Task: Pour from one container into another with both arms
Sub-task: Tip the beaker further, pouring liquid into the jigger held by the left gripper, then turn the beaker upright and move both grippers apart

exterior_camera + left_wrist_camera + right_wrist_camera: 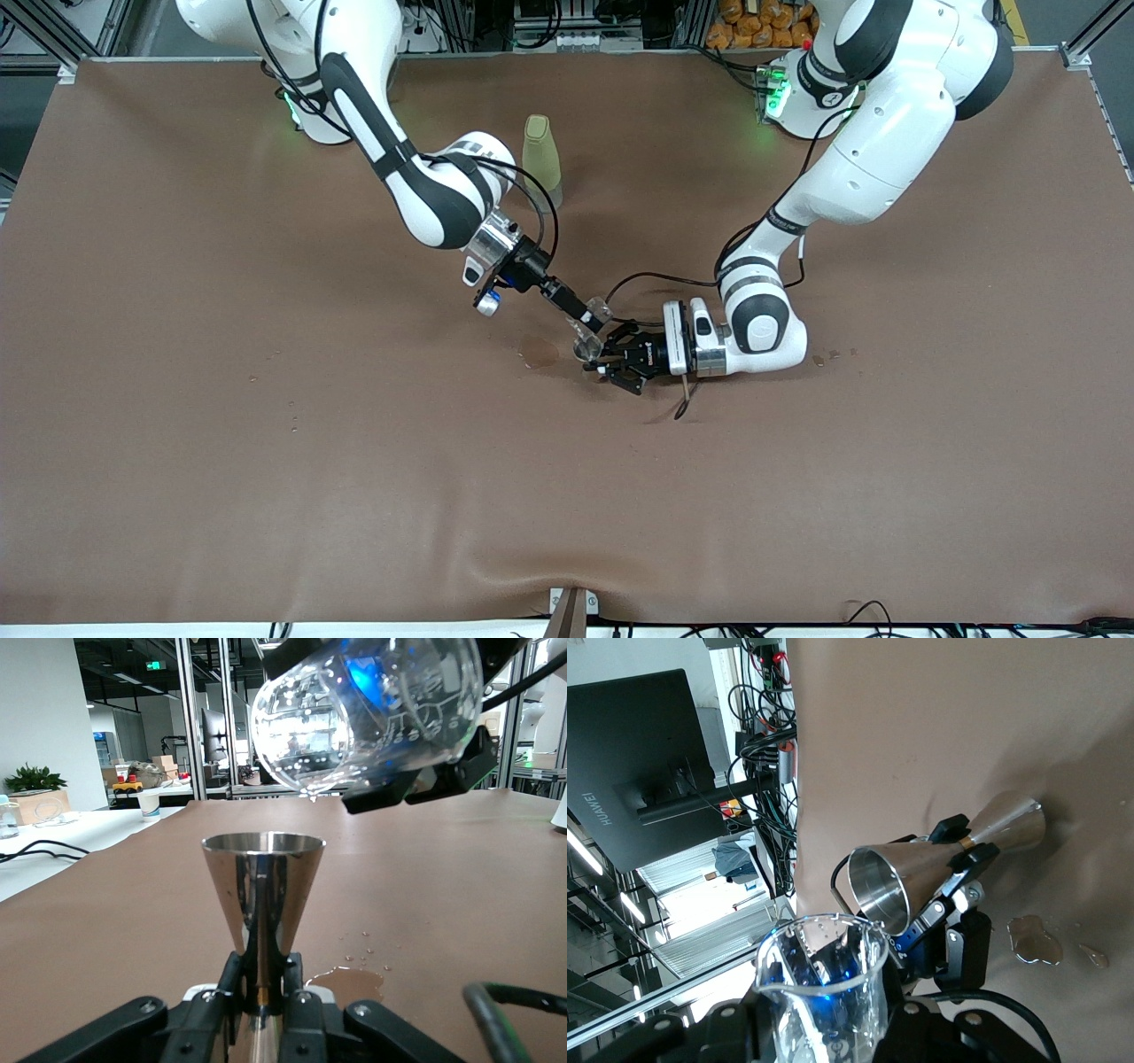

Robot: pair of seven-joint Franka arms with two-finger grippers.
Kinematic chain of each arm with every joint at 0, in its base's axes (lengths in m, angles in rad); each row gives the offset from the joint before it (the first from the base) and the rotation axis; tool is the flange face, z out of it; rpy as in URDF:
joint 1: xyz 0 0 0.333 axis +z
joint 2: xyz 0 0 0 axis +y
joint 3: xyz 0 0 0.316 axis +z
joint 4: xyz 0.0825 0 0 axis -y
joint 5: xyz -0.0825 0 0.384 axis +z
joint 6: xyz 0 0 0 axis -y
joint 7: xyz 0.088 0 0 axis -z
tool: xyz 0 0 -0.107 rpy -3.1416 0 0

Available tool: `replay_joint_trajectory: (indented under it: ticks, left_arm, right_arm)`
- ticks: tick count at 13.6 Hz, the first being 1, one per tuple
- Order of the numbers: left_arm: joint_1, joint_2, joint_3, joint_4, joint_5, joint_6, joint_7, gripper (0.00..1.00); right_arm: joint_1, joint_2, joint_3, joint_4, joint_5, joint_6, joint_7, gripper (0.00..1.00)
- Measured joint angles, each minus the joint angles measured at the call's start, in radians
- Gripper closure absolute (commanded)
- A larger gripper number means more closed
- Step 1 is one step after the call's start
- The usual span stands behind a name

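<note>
The clear glass cup (599, 311) is tipped, mouth down, just above the grey-rimmed cup (585, 350), with my right gripper (592, 315) shut on it. Water drops cling inside the clear cup (368, 709) and I see no stream at its lip. The grey-rimmed cup (263, 877) is a shiny metal double cone held upright above the table. My left gripper (263, 979) is shut on its narrow waist. The right wrist view shows the clear cup (824, 983) in my right gripper (824, 1014), with the metal cone (921, 877) past its rim.
A small puddle (539, 352) lies on the brown table cover (266, 443) beside the metal cup, toward the right arm's end. A tall yellow-green bottle (542, 159) stands farther from the front camera. A few drops (833, 357) lie by the left arm's wrist.
</note>
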Motion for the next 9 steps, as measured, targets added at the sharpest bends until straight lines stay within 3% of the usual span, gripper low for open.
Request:
replay_joint_trajectory:
  ticks: [5, 9]
  left_arm:
    - [0.043, 0.000, 0.002, -0.003, 0.005, 0.001, 0.000, 1.00]
    - [0.107, 0.000, 0.002, -0.018, 0.071, -0.017, 0.000, 1.00]
  right_arm:
    - [-0.002, -0.041, -0.006, 0.005, -0.066, 0.003, -0.029, 0.91]
    - [-0.023, -0.070, -0.018, 0.001, -0.125, 0.016, -0.248, 0.90]
